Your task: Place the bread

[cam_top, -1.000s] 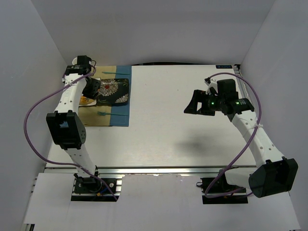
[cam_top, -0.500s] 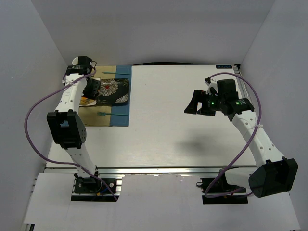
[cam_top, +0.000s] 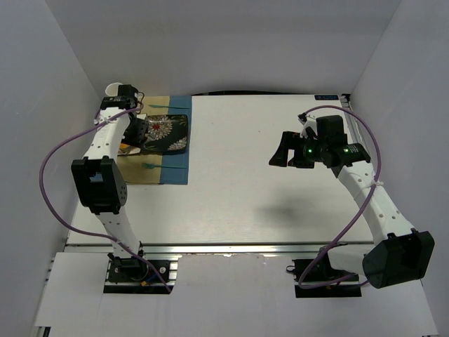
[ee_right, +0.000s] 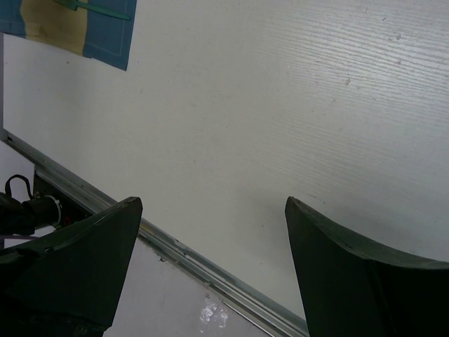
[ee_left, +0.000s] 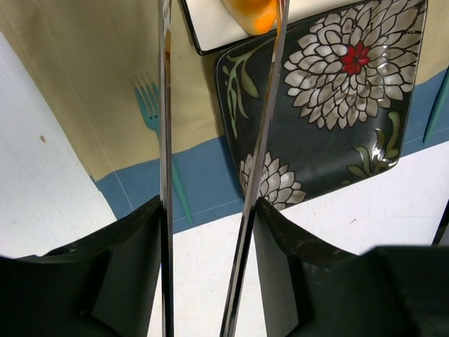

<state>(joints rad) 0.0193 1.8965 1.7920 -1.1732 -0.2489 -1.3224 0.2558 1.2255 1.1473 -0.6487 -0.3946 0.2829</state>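
Top view – L arm [cam_top: 105, 140]: reaches over floral plate [cam_top: 170, 133] on mat [cam_top: 175, 168], counter's [cam_top: 266, 203] far-left corner.
R jaws: spread wide, empty, above bare counter.
L wrist – L jaws: clamped on tongs [ee_left: 166, 140].
Bread [ee_left: 254, 14]: orange end btw tong blades, over white dish [ee_left: 210, 31] beside floral plate.
R wrist – R jaws: apart, nothing btw them.

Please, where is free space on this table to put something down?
The white table between the placemat and the right tool is bare. The flowered plate is bare too. Crowded: around the left tool and its tongs.
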